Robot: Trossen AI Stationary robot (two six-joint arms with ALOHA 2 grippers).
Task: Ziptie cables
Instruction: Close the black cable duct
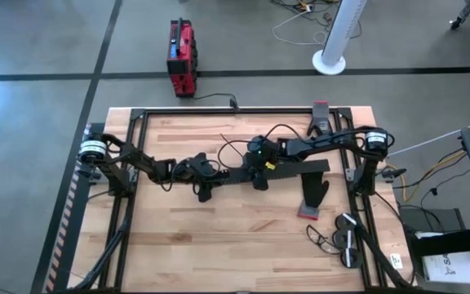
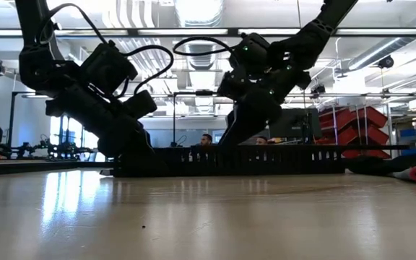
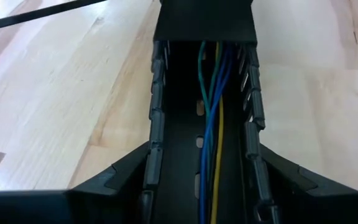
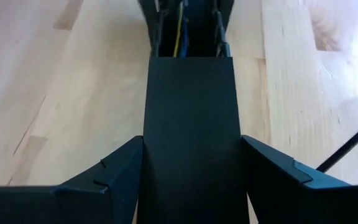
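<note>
Both grippers straddle 1 black slotted cable duct [image 1: 255, 174] mid-bench, the left gripper [image 3: 201, 205] spread around its open end and the right gripper [image 4: 190, 186] spread around its lid, with about 4 cables [image 3: 211, 118] lying inside.

duct [image 1: 296, 171]: lying across table centre, blocking front-to-back passage at table level
left gripper [image 1: 206, 181]: straddling duct's open end, fingers spread either side
right gripper [image 1: 259, 173]: straddling covered stretch, fingers spread; both arms crowding the middle
cables [image 3: 211, 112]: running loosely along the open channel between toothed walls, plenty of room inside
glove [image 1: 312, 196]: lying just in front of duct, right side
table [image 1: 178, 245]: front half and left front corner staying open for approach
glasses: sitting at front right corner
</note>
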